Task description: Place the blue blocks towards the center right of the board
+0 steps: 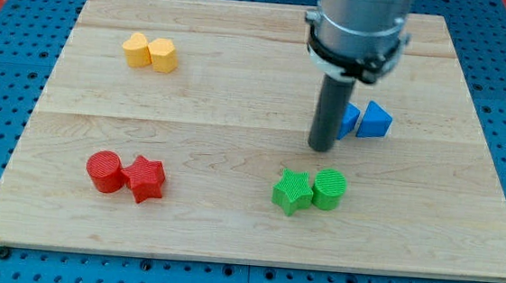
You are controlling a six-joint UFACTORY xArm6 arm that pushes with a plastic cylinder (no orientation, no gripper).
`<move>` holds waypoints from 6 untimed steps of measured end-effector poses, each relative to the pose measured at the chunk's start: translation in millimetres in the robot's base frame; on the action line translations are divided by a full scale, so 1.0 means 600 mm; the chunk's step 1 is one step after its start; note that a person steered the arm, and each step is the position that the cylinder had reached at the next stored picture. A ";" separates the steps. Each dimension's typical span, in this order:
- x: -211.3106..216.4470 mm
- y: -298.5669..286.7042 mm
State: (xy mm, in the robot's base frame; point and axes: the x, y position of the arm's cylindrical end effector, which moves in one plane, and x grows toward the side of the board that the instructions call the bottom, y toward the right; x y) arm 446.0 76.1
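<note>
Two blue blocks sit together right of the board's middle: a blue triangle-shaped block (376, 120) and, just left of it with a narrow gap between, a second blue block (349, 119) partly hidden behind the rod. My tip (322, 149) rests on the board just left of and slightly below this second blue block, close to it; contact cannot be told. The rod rises from there to the arm's grey body at the view's top.
The wooden board (227, 239) also holds a yellow pair (150, 53) at upper left, a red cylinder (104, 170) with a red star (146, 179) at lower left, and a green star (292, 192) with a green cylinder (329, 188) below my tip.
</note>
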 end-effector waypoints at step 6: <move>-0.022 0.211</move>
